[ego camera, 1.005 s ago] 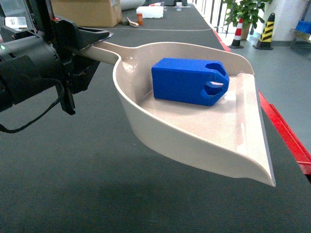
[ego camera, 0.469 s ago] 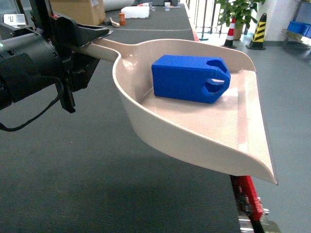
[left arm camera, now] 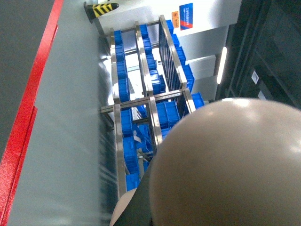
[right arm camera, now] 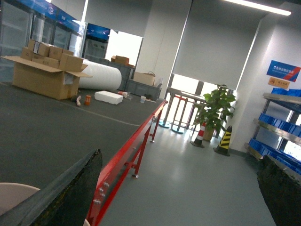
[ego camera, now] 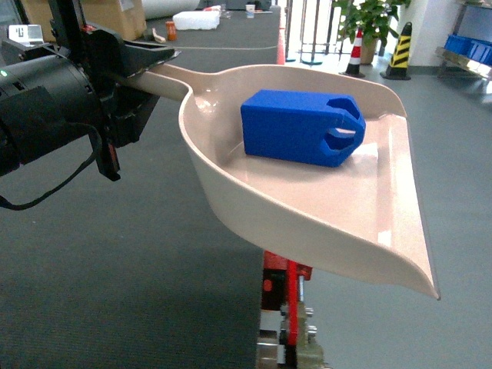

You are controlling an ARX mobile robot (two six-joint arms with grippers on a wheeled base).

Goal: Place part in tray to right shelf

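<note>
The beige tray (ego camera: 323,207) hangs in the air in the head view, its handle (ego camera: 165,79) held by my left gripper (ego camera: 138,81), which is shut on it. The blue part (ego camera: 296,127) lies inside the tray near its back wall, notched end pointing right. In the left wrist view the tray's rounded underside (left arm camera: 230,165) fills the lower right. Beyond it stands the right shelf (left arm camera: 148,101), a steel rack with blue crates. My right gripper (right arm camera: 180,157) is open and holds nothing. The right shelf (right arm camera: 277,96) also shows at the right edge of that view.
The dark table top (ego camera: 115,269) ends at a red-legged frame (ego camera: 284,277) just under the tray, with grey floor (ego camera: 453,154) to its right. Striped cones (ego camera: 397,42) and a potted plant (ego camera: 369,15) stand far off. Cardboard boxes (right arm camera: 44,70) sit at the table's far end.
The head view has swung right: the table slid left, and its red frame edge and the grey floor now lie under the tray. Tray and part keep their place in the left gripper.
</note>
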